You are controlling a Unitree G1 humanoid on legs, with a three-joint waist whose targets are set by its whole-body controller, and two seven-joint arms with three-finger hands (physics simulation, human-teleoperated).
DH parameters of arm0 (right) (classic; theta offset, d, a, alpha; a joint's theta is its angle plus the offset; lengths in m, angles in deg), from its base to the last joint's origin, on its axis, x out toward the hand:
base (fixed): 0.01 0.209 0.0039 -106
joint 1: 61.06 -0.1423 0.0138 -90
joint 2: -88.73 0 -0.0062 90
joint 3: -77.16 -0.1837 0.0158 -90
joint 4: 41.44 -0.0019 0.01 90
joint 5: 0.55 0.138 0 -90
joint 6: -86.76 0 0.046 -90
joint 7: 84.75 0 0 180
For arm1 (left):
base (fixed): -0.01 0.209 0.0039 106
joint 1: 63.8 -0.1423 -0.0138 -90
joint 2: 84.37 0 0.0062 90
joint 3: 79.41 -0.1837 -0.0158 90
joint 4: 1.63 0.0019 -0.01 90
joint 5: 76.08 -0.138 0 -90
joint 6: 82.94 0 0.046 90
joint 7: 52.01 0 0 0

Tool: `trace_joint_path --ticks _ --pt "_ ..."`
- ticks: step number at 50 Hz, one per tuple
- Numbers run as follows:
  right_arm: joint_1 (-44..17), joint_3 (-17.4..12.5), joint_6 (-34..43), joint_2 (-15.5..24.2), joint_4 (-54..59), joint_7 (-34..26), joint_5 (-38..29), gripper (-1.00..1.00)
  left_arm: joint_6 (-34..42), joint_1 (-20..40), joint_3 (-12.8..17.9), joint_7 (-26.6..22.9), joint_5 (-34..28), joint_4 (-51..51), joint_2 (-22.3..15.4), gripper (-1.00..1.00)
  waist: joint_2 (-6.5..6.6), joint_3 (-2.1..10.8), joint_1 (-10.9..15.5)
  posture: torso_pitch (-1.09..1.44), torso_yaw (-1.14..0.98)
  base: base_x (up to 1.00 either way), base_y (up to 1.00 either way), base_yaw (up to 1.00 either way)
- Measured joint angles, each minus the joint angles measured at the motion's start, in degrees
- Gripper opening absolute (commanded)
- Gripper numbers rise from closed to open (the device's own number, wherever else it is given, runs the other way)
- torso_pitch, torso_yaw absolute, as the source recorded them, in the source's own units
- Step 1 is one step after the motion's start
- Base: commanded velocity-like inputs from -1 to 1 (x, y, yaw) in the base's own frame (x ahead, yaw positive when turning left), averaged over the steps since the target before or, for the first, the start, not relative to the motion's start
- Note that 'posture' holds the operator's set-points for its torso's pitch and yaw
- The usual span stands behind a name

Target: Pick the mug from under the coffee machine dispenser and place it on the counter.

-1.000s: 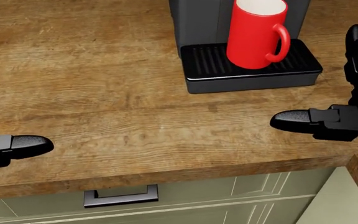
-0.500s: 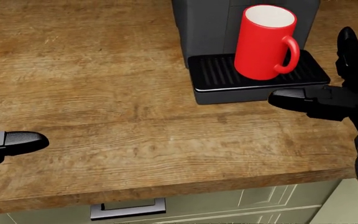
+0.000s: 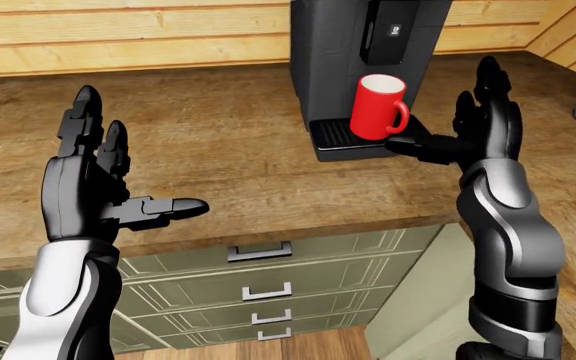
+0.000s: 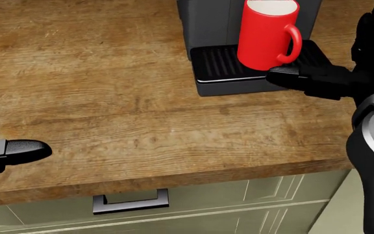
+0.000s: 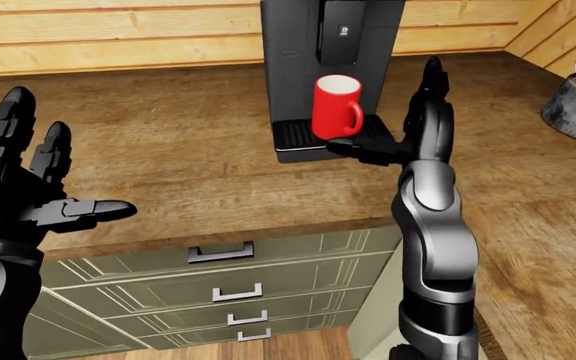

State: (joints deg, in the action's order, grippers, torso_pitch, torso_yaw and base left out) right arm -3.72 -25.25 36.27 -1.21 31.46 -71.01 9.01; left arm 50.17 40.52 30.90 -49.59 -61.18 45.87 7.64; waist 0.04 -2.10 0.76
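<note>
Right robot hand (image 3: 473,127) spread beside red mug (image 3: 375,106) on drip tray (image 4: 221,66).

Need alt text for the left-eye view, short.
A red mug stands on the drip tray of a black coffee machine on a wooden counter, with the open right robot hand right beside its handle. The open left robot hand is raised at left, above green drawers.

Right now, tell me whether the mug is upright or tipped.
Upright. The red mug stands on its base on the coffee machine's drip tray, its white-lined rim facing up and its handle to the view's right.
</note>
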Motion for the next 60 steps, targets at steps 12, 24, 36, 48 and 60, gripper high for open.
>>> trace_joint_path --ticks 12,24,36,48,60 --pt "-2.74 1.61 -0.10 -2.38 3.36 1.83 -2.23 1.00 0.01 0.07 0.25 -0.02 0.26 0.17 -0.15 1.00 0.39 0.15 -0.24 0.00 0.00 0.00 0.00 0.00" --pt "-5.40 3.48 -0.33 -4.75 5.91 3.43 -1.98 1.00 0.00 0.04 0.23 0.12 0.52 0.20 -0.16 1.00 0.59 0.30 -0.25 0.00 0.00 0.00 0.00 0.00" --pt "-7.94 4.59 -3.86 -5.90 12.72 5.33 -2.31 1.00 -0.36 -0.32 0.11 0.02 0.44 0.24 0.11 1.00 0.59 0.37 -0.28 0.00 0.00 0.00 0.00 0.00" --pt "-9.65 5.35 -5.45 -6.92 15.66 7.21 -2.63 1.00 -0.10 -0.46 0.45 0.05 0.67 -0.10 0.04 1.00 0.63 0.30 -0.28 0.00 0.00 0.00 0.00 0.00" --pt "-12.73 5.87 -10.97 -7.52 25.25 8.02 -3.18 1.00 0.32 -0.19 0.51 0.19 1.00 -0.46 -0.13 1.00 0.68 0.13 -0.29 0.00 0.00 0.00 0.00 0.00"
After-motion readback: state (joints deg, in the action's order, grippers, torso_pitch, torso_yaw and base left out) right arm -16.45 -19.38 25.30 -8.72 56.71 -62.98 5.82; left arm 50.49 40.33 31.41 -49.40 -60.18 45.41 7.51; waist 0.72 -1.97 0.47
